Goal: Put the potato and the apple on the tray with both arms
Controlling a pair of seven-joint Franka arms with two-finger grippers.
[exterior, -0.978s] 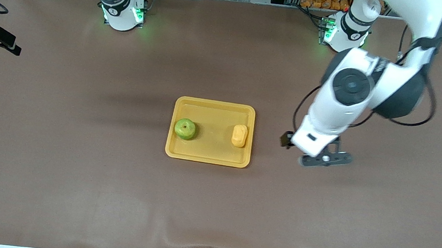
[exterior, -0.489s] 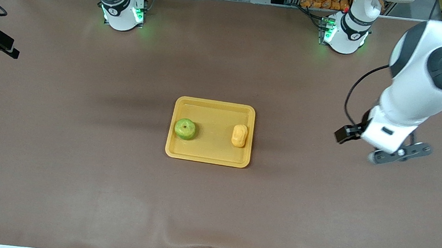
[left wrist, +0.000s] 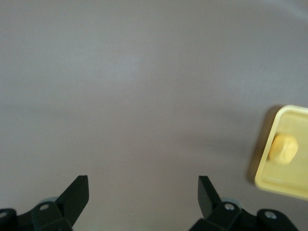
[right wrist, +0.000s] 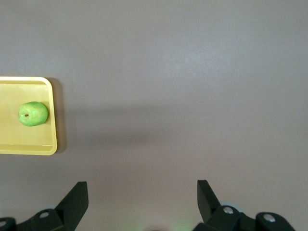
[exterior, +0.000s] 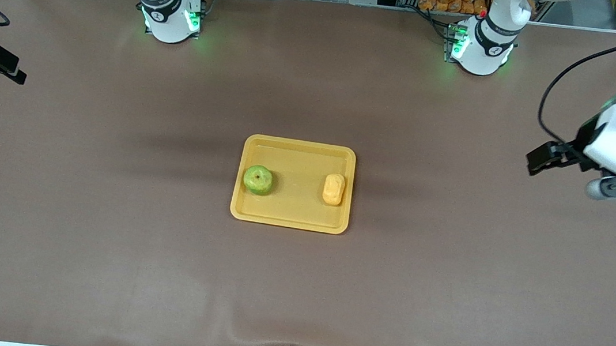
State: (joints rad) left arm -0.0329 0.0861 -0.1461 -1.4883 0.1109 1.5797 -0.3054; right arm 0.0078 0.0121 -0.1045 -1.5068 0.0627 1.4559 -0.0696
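Brown bench (exterior: 103, 242), wide and bare around its middle. At that middle, the yellow-orange tray (exterior: 299, 151), flat on the bench, long side running between the two arms' ends. On the tray, toward the right arm's end, the green apple (exterior: 258, 179), stem dimple up, just beside the rim. On the tray, toward the left arm's end, the potato (exterior: 333, 189), lying with its long axis pointing at the front camera, also just beside the rim. Apple and potato well apart, bare tray floor between them.

Left end effector (left wrist: 143, 195) up over bare bench at the left arm's end, well apart from the tray; fingers (left wrist: 77, 195) spread wide, nothing between them; tray corner and potato (left wrist: 283, 148) at the edge of the left wrist view.

Right end effector (right wrist: 142, 197) over bare bench at the right arm's end, fingers (right wrist: 74, 197) likewise spread and empty; tray (right wrist: 29, 144) and apple (right wrist: 33, 113) in the right wrist view.
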